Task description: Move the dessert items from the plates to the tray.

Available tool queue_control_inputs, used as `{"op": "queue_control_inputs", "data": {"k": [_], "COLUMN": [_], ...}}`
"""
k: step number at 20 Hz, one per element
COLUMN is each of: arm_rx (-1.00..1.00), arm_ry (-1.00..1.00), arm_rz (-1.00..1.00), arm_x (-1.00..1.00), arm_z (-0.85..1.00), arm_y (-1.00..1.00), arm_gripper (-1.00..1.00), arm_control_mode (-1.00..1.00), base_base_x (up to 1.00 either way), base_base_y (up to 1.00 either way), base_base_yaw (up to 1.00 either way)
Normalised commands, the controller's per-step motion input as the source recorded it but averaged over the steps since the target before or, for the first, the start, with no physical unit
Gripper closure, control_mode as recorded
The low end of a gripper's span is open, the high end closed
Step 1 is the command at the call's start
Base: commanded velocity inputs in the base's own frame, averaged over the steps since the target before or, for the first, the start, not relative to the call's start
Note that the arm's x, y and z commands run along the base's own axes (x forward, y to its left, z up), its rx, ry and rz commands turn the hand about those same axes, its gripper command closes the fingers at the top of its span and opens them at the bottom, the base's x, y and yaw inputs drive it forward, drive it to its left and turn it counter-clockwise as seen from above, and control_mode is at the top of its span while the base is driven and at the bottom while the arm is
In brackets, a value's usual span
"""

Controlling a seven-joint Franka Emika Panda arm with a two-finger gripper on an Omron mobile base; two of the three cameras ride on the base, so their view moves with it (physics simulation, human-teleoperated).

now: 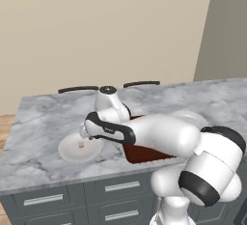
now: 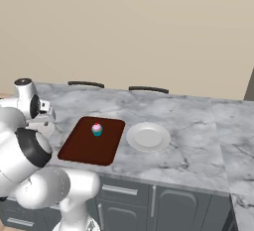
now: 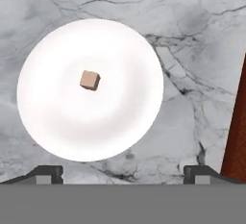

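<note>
End effector [image 3: 123,172] spread wide above tan cube-shaped morsel [image 3: 90,80] on round glossy plate [image 3: 57,131].

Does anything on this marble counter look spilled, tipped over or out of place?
Nothing stands out. The teal-wrapped cupcake stands upright on the dark reddish-brown tray, and the small tan cube-shaped morsel sits near the middle of its round white plate. No spills or damage show.

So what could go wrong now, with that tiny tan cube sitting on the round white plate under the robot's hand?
The small tan cube is tiny next to the widely spread gripper, so the fingers might close beside it or flick it off the round white plate. Carrying it over, the hand could also bump the teal-wrapped, pink-frosted cupcake already standing on the dark reddish-brown rectangular tray.
</note>
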Motion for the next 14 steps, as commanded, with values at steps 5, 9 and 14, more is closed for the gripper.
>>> {"op": "queue_control_inputs", "data": {"k": [5,9,14], "arm_rx": [0.01,0.01,0.00], "arm_ry": [0.04,0.08,0.14], "arm_rz": [-0.03,-0.02,0.00], "arm_x": [0.49,0.27,0.14], "arm_z": [-0.10,-0.04,-0.19], "arm_y": [0.39,0.36,0.25], "arm_gripper": [-1.00,-1.00,-1.00], "arm_control_mode": [-1.00,-1.00,-1.00], "base_base_x": [0.00,0.00,0.00], "base_base_y": [0.00,0.00,0.00], "base_base_yaw": [0.00,0.00,0.00]}}
